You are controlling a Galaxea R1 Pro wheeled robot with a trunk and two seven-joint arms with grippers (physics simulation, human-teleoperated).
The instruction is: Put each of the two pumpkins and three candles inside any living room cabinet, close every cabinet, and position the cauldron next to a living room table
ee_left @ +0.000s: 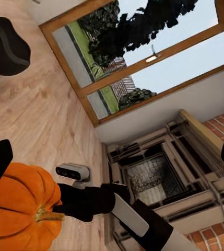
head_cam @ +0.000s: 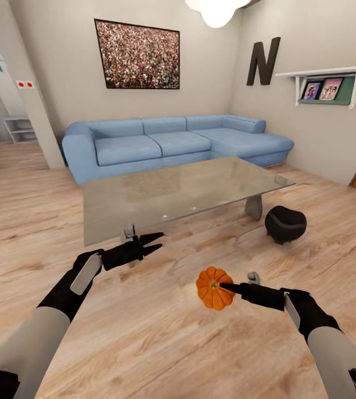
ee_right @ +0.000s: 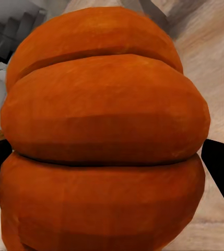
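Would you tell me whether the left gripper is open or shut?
Open: the left gripper shows its two fingers spread apart with nothing between them, above the floor.

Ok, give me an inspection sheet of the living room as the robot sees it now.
Surface: glass coffee table, top bare; wooden floor.
Job's things: pumpkin held off the floor; black cauldron on the floor beside the table's right end.
Clutter: nothing seen.
Grippers: right gripper shut on the pumpkin; left gripper open, holding nothing.
Cables: nothing seen.
Surroundings: blue sofa, wall picture, shelf.
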